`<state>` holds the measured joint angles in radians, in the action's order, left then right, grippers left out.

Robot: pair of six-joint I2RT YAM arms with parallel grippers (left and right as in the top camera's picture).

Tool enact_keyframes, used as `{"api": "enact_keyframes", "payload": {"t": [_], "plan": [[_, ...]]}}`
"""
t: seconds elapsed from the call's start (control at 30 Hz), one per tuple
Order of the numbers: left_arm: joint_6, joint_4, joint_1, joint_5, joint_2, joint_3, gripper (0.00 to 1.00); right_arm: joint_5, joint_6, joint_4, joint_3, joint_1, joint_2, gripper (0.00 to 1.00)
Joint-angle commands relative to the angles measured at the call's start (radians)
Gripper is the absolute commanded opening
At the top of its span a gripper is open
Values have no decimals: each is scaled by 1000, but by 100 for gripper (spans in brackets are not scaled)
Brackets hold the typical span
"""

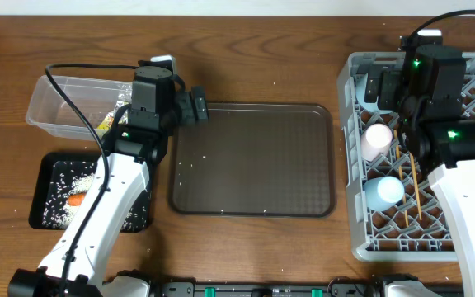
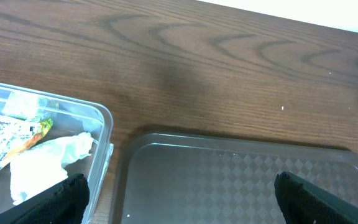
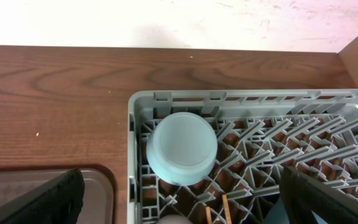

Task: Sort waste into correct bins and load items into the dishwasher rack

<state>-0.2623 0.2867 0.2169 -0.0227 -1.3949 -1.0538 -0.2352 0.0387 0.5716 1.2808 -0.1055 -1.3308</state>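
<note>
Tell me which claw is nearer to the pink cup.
Right. The right claw hangs open over the rack, just beyond the pink cup. The left claw sits across the brown tray, beside the clear tub.

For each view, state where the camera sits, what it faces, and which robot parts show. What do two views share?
Overhead: above the table, looking straight down; both arms show.
Left wrist: facing the clear tub and brown tray; open left gripper shows.
Right wrist: facing the rack and light blue bowl; open right gripper shows.
Shared: both wrist views show the brown tray.
</note>
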Motion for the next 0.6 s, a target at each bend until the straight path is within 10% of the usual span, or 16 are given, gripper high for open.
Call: {"api": "enact_keyframes", "payload": {"t": [0.0, 0.57], "plan": [[-2, 0, -3, 9, 8, 1, 98, 4, 13, 4, 8, 7, -5, 99], [-2, 0, -3, 9, 8, 1, 98, 4, 13, 109, -11, -9, 170, 99]]}}
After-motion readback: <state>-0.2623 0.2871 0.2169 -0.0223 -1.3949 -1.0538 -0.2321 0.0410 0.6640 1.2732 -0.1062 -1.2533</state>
